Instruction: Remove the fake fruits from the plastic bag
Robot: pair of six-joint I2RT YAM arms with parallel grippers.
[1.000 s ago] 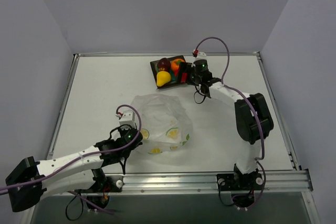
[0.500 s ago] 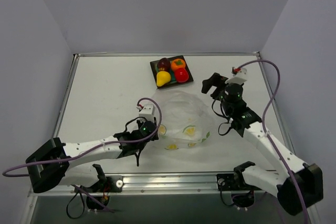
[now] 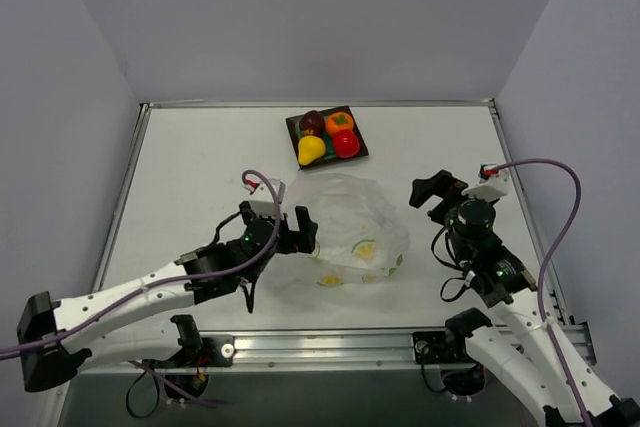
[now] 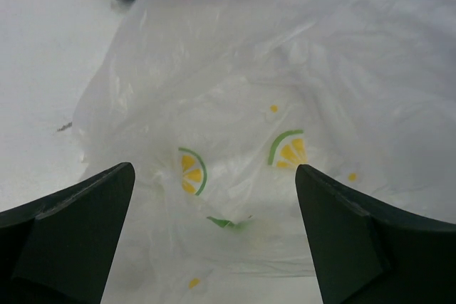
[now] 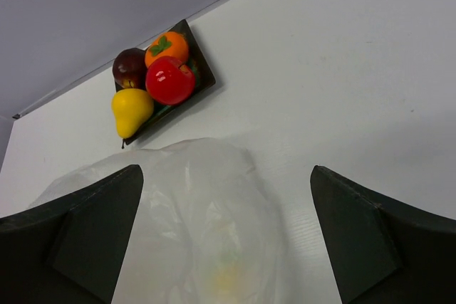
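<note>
Four fake fruits lie on the square dark plate at the back: a maroon one, an orange one, a yellow pear and a red one. The right wrist view shows them too: maroon, orange, red, pear. The lemon-print plastic bag lies crumpled mid-table, with no fruit showing inside. My left gripper is open at the bag's left edge, the bag just beyond its jaws. My right gripper is open to the right of the bag, holding nothing.
The table's raised metal rim runs along the left, back and right sides. Purple cables loop over both arms. The arm bases and a metal rail sit along the near edge.
My left gripper has opened and let go of the bag's edge. The right arm has pulled back from the plate to the near right. The bag has shifted to the right.
</note>
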